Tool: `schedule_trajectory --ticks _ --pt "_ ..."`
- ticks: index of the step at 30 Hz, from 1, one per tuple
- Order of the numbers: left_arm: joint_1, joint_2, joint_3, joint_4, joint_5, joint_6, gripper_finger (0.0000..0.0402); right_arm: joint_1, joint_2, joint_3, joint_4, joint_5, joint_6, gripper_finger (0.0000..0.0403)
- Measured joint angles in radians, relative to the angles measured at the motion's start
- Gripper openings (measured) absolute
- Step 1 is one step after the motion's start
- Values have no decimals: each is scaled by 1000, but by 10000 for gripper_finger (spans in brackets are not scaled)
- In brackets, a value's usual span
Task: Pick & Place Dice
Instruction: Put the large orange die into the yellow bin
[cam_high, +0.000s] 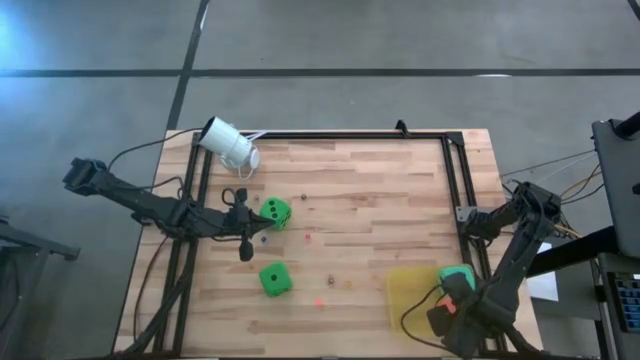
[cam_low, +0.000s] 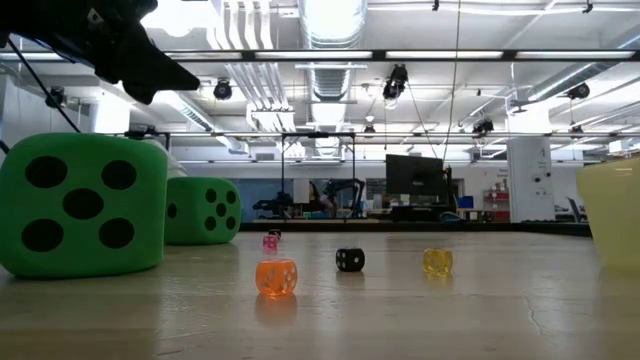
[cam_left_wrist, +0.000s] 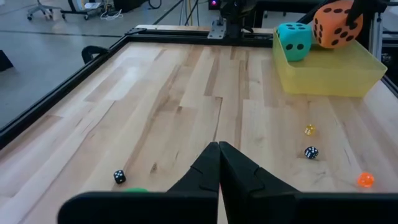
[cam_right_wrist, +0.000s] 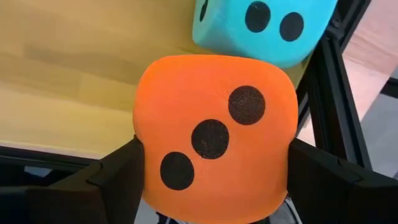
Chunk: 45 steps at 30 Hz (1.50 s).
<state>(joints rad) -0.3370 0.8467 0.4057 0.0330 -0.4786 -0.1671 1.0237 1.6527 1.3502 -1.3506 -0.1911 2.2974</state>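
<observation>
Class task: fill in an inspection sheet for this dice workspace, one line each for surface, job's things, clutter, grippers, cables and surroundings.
Surface: wooden table, dark frame.
Job's things: two green dice on the table; teal die in the yellow tray; orange die in the right gripper.
Clutter: tiny dice scattered on the table; white cylinder at the far left corner.
Grippers: left gripper shut, empty, above the table; right gripper gripping the orange die over the tray.
Cables: along the left arm and at the table's right edge.
Surroundings: grey floor; lab behind.

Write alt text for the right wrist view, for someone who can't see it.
The right gripper holds a soft orange-red cube die, three dark pips showing, between its dark fingers. Beyond it, a teal die rests in a translucent yellow tray.
</observation>
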Motion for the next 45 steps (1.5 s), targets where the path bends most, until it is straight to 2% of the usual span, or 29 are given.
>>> schedule_trajectory --ticks 17,23,30,45 --pt "0 0 1 0 0 10 6 0 60 -10 -2 -3 -1 311" --pt "-1 0 2 23 5 50 6 1 58 -11 -2 -3 -5 335" --pt "-1 -1 2 82 171 91 6 1 58 -11 -2 -2 -5 360" --pt "-1 0 1 82 190 142 6 1 57 -11 1 0 -28 363"
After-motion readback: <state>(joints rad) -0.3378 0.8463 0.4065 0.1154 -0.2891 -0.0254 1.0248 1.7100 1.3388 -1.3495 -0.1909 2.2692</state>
